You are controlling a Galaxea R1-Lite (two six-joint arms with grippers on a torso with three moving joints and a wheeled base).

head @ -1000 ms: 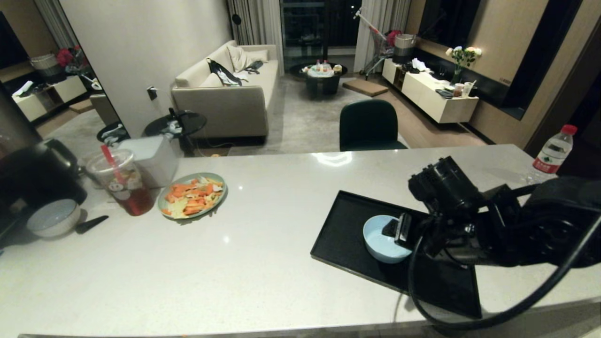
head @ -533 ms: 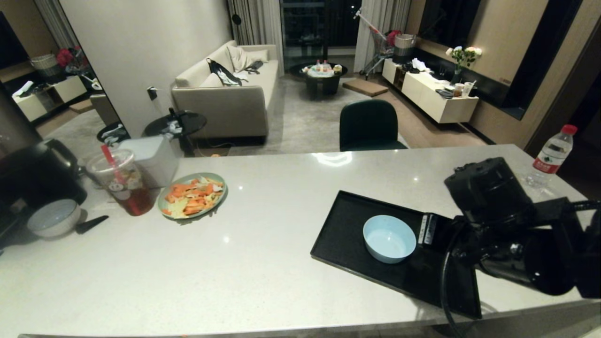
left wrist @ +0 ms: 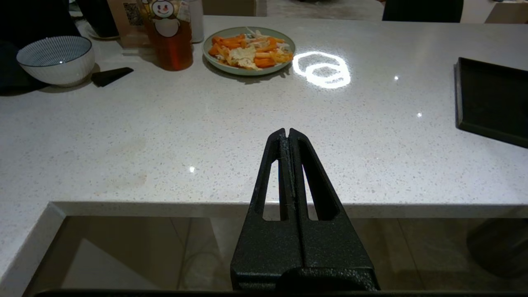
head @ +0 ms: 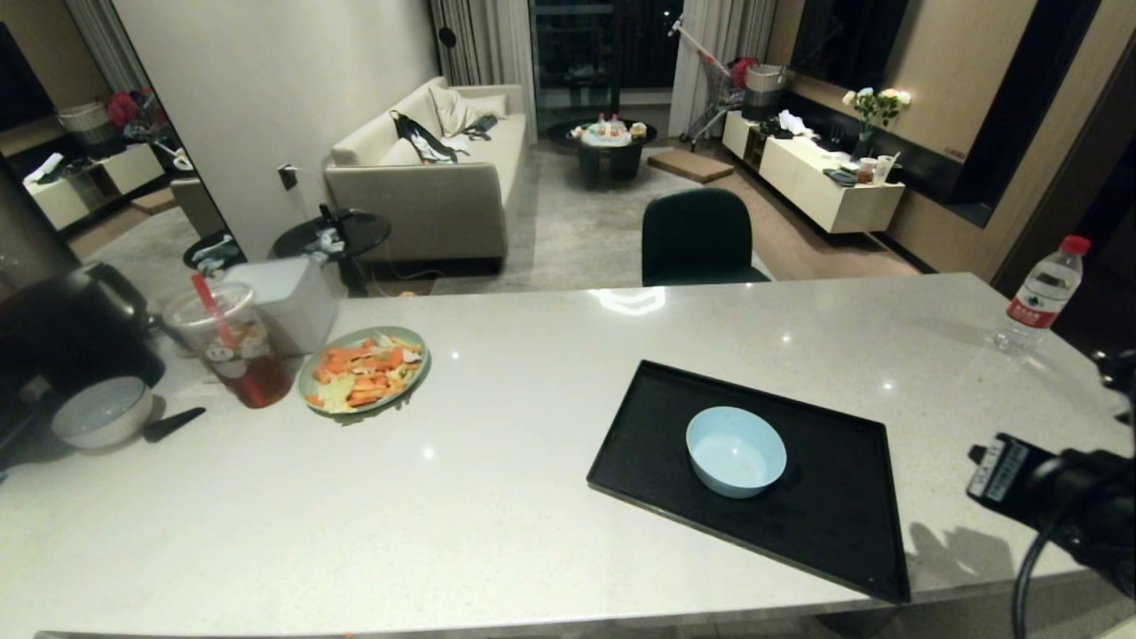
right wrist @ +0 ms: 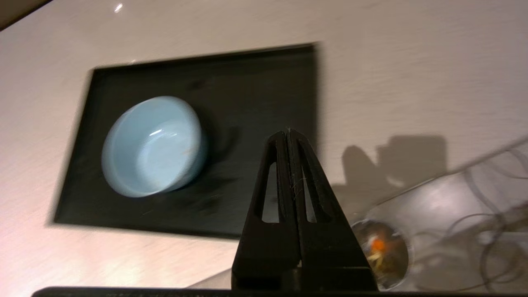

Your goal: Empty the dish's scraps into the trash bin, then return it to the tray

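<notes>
Two bowls point(head: 736, 450) point(head: 99, 412), one tray point(head: 834, 524), perhaps one bin point(right wrist: 381, 252).

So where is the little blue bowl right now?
The little blue bowl sits upright on the black tray, on the right side of the white counter in the head view, with nothing gripping it.

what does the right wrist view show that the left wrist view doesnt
Only the right wrist view shows the pale blue bowl, empty on the black tray, the trash bin below the counter with orange scraps in it, and the shut right tool. Only the left wrist view shows the peel plate, ribbed bowl, drink cup and shut left tool. Both share tray and white counter.
</notes>
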